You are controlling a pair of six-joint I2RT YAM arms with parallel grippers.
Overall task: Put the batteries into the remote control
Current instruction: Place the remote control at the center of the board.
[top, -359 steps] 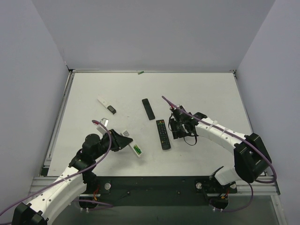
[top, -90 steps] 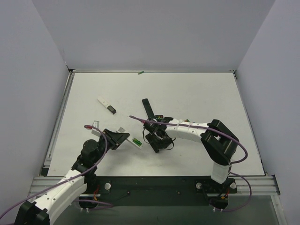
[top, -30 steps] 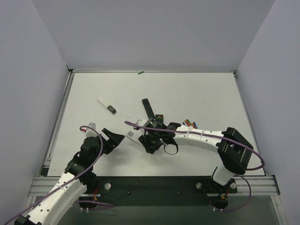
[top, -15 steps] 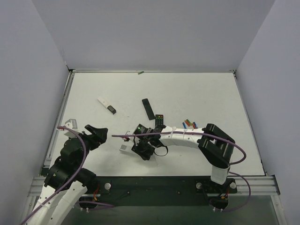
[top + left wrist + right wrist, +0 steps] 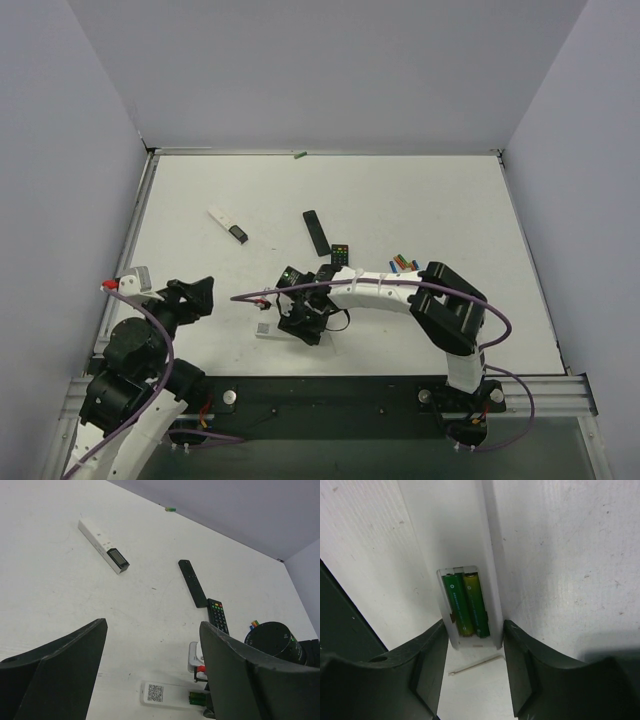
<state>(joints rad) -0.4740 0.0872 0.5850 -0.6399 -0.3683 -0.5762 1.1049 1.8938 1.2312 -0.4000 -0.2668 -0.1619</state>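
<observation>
At far left, the left gripper [image 5: 197, 296] — spread wide, holding nothing, well apart from the work. Further in, toward the far side of the table [image 5: 430, 190], a white strip with a dark end [image 5: 228, 225], of no use here. Near the front edge, the remote control [image 5: 266, 328], lying back-up with the bay uncovered and two batteries [image 5: 465, 605] side by side inside. Astride the bay end, the right gripper [image 5: 473, 627] at a narrow setting, fingers [image 5: 427, 665] close along both long sides; impossible to tell whether pressing on the casing or just clear of it. To the right, a slim black remote [image 5: 316, 232], then a black remote with coloured buttons [image 5: 339, 254], then spare cells [image 5: 404, 263] in a small heap just beside the right arm. Probably near the end of loading, with the cover not yet on and likely the thin white piece lying flat just beyond the bay end. Risks from here: dragging or tipping the remote when pulling away with one finger rubbing a side — enough to shake a cell out of the open bay; pressing down at a slant and popping a cell up; sweeping the arm through the spare cells and rolling them away. Also possible: wrong polarity, not readable here.
</observation>
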